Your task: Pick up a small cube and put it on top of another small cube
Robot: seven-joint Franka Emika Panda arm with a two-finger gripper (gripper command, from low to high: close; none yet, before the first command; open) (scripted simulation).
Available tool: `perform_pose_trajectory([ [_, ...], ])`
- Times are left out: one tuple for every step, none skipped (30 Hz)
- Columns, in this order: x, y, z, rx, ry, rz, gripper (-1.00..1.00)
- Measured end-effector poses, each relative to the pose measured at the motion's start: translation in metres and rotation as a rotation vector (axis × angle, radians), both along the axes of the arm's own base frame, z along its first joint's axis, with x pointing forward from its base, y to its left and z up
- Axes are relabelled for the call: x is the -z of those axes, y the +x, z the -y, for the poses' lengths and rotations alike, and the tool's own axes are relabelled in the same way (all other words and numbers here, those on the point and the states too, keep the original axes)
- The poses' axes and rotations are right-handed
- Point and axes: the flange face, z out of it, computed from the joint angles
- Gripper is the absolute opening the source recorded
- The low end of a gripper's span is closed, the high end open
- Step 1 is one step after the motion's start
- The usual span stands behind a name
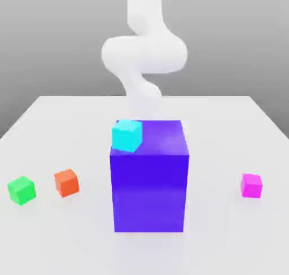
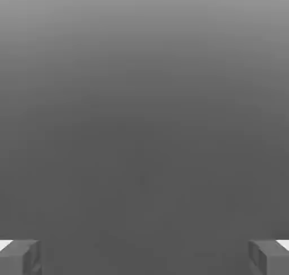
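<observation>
Four small cubes and one big blue-violet block [image 1: 149, 178] sit on the white table [image 1: 226, 122]. Magenta cube [image 1: 251, 185] lies at the exterior view's right, near edge side, alone on bare surface, touching nothing. Green cube [image 1: 21, 190] lies far across at that view's left, with the orange cube [image 1: 66, 182] just beside it but apart. Cyan cube [image 1: 126, 135] rests on top of the block, at its near left corner.

Gripper [image 2: 144, 256]: in the hand view the two fingertips [image 2: 20, 257] stand wide apart at opposite sides of the frame, nothing between them. Arm [image 1: 144, 54] rises behind the block, well clear of every cube; judged to be a starting pose, no approach begun.

Room for moving: magenta cube has open table on all sides, so a top-down grasp looks unobstructed. The block stands between pick and place spots; a carry would likely need to clear its top or skirt it. At the green cube, the orange neighbour narrows the room on one side, so the spread fingers may brush it during release. Green cube is also near the table's left edge.
</observation>
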Motion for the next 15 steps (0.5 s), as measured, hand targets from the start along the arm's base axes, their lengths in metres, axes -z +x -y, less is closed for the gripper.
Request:
perform_pose_trajectory([
  [0.011, 0.01, -0.009, 0.023, -0.019, -0.019, 0.0],
  [0.025, 0.021, -0.017, 0.045, -0.037, -0.041, 0.0],
  [0.039, 0.031, -0.026, 0.066, -0.054, -0.062, 0.0],
  [0.054, 0.041, -0.033, 0.086, -0.07, -0.084, 0.0],
  [0.07, 0.051, -0.041, 0.105, -0.086, -0.106, 0.0],
  [0.087, 0.06, -0.048, 0.122, -0.1, -0.127, 0.0],
  [0.103, 0.068, -0.055, 0.138, -0.113, -0.147, 0.0],
  [0.12, 0.076, -0.062, 0.153, -0.125, -0.167, 0.0],
  [0.138, 0.083, -0.068, 0.166, -0.136, -0.186, 0.0],
  [0.155, 0.089, -0.074, 0.178, -0.145, -0.205, 0.0],
  [0.174, 0.094, -0.08, 0.188, -0.153, -0.227, 0.0],
  [0.194, 0.098, -0.087, 0.197, -0.159, -0.25, 0.0],
  [0.213, 0.101, -0.093, 0.205, -0.165, -0.272, 0.0],
  [0.233, 0.102, -0.099, 0.212, -0.169, -0.295, 0.0],
  [0.252, 0.103, -0.105, 0.218, -0.172, -0.316, 0.0],
])
